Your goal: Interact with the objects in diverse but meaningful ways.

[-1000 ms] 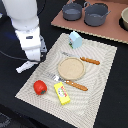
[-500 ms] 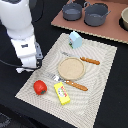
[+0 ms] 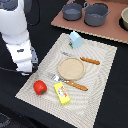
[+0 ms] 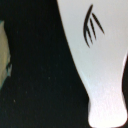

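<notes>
A white fish point(image 4: 97, 55) with a dark fin mark fills much of the wrist view, very close to the camera, over a black surface. A tan fingertip shows at the left edge there. In the exterior view my gripper point(image 3: 29, 65) hangs at the left, just off the mat's edge; its fingers are hidden by the white hand, and the fish is not seen there. A red tomato point(image 3: 40, 87) and a yellow box with red marks point(image 3: 62, 93) lie on the mat's near corner. A light-blue carton point(image 3: 75, 39) stands at the mat's far end.
A tan plate point(image 3: 71, 68) sits mid-mat point(image 3: 102, 75) between two pieces of orange-handled cutlery point(image 3: 75, 84) point(image 3: 90, 61). Two grey pots point(image 3: 72, 11) point(image 3: 96, 14) stand on a brown board at the back. The black table surrounds the mat.
My arm has shifted slightly toward the exterior view's left and a little lower. The toys on the mat have not moved.
</notes>
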Robot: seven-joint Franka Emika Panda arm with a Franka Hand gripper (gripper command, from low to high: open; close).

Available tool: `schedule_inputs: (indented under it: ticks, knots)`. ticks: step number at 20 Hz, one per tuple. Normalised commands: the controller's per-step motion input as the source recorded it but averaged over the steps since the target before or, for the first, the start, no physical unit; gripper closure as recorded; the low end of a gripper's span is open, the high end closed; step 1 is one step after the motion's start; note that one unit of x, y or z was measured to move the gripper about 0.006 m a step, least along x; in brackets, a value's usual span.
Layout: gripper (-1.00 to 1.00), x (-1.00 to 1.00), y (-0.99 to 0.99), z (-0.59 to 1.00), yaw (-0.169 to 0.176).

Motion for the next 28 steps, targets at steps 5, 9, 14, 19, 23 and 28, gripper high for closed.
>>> schedule_inputs:
  ticks: [5, 9, 14, 19, 23, 28]
  knots:
    - [1.00, -0.33, -0.13, -0.25, 0.066]
    - [1.00, -0.24, -0.11, -0.21, 0.061]
    - [1.00, 0.07, -0.01, 0.30, 0.085]
    - [1.00, 0.68, 0.16, 1.00, 0.049]
    - [1.00, 1.00, 0.21, 0.97, 0.012]
    - [1.00, 1.00, 0.09, 0.50, 0.000]
